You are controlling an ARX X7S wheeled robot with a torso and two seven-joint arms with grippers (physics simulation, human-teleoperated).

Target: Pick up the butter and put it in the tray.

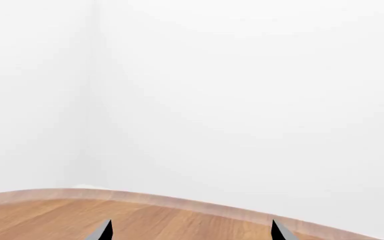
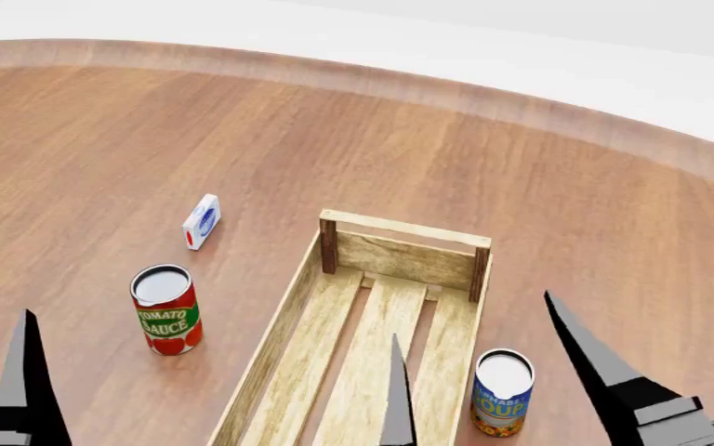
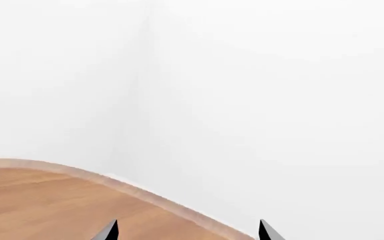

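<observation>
The butter is in the head view, at the back left of the tray. The tray (image 2: 403, 229), a long light-wood crate with a slatted bottom and darker corner posts, lies on the table in the middle of the head view with nothing in it. My right gripper (image 2: 470, 316) hangs open over the tray's near right part, its dark fingers wide apart. In the right wrist view, the right gripper (image 3: 188, 229) holds nothing. My left gripper (image 1: 192, 229) is open too, with only bare wood between its tips. One of its fingers (image 2: 22, 390) shows at the lower left of the head view.
A tomato sauce can (image 2: 165, 311) stands left of the tray. The butter, a small white-blue-red carton (image 2: 202, 221), stands farther back on the left. A blue soup can (image 2: 502, 392) is against the tray's right side. The round wooden table's rim (image 2: 332, 76) curves across the back before a white wall.
</observation>
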